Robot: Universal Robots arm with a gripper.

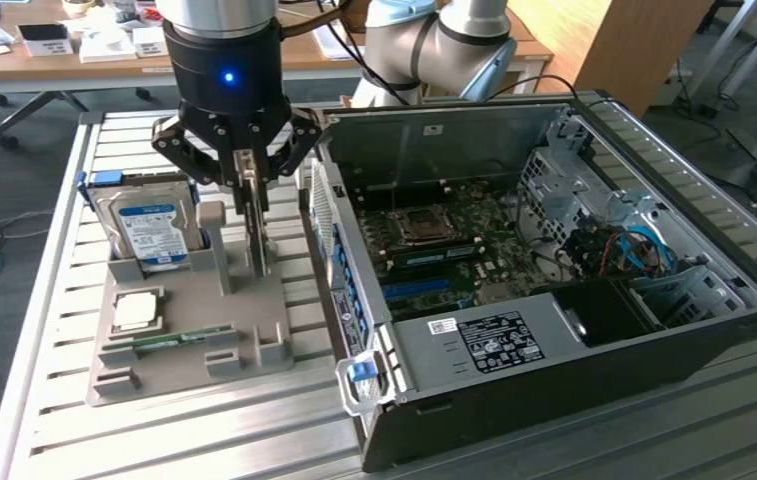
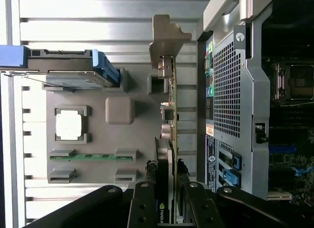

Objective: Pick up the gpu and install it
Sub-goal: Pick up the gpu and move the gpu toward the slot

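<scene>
Exterior view first: your gripper (image 1: 255, 195) is down over the grey holder tray (image 1: 165, 385) on the slatted table (image 1: 45, 440), and its fingers are clamped on the gpu (image 1: 261, 240). The card stands upright on its edge, just beside the open PC case (image 1: 552, 400) on the exterior view's right. I honestly can't tell whether its lower edge is still seated in the tray. On the other side of the card you've got the hard drive (image 1: 151, 230) standing in its slot, with the CPU (image 1: 138, 310) lying flat and the RAM stick (image 1: 178, 338) standing on its long edge nearer the camera. Wrist view: you're looking along the gpu (image 2: 171, 115) edge-on, with a black finger (image 2: 142, 203) pressed against each face. Its metal bracket (image 2: 164, 36) is at the far end, and the case's perforated rear panel (image 2: 233, 90) runs right alongside the card.
</scene>
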